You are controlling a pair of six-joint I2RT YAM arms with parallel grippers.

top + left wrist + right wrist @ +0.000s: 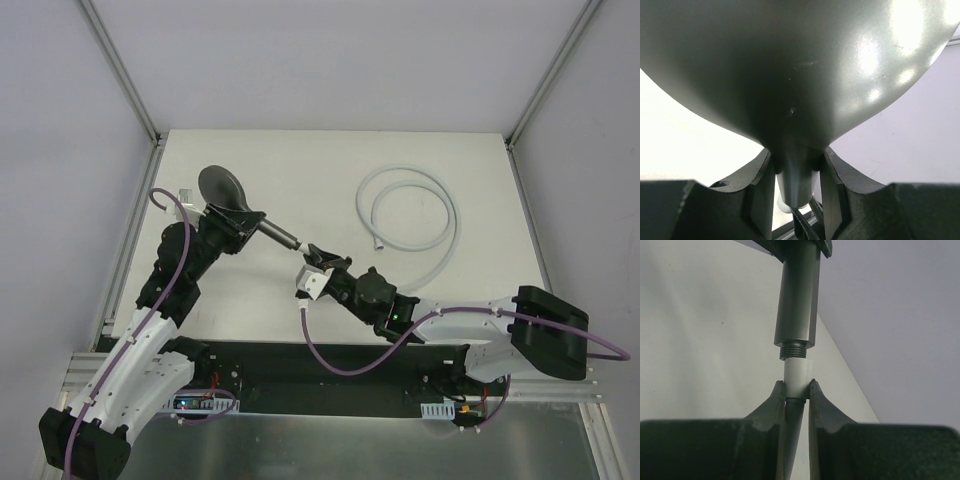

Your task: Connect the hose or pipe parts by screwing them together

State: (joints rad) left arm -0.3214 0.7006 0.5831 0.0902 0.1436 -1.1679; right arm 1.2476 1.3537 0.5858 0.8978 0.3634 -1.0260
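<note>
The shower head (222, 186) is held by the left hand (245, 222) over the table (300, 165), toward 10 o'clock of the table's middle in the top view. This hand is clenched on the neck, where the round head narrows into the handle (278, 236). In the left wrist view the neck is seen wedged between the two fingers (757, 197), and the dark grey back of the head fills the upper part of the picture.

The handle is pointed toward 4 o'clock. Its threaded end (792, 350) is faced by the white fitting (795, 376) of the hose (454, 222). The fitting is grasped by the right hand (316, 260), whose fingers (771, 410) are closed on it at the lower part of the white sleeve. In the right wrist view the sleeve is lined up with the thread and sits just under it. Whether the two touch cannot be told.

The rest of the hose is laid in a loose coil on the table toward 2 o'clock, well apart from the shower head. Its other end (378, 243) is seen lying inside the coil.
</note>
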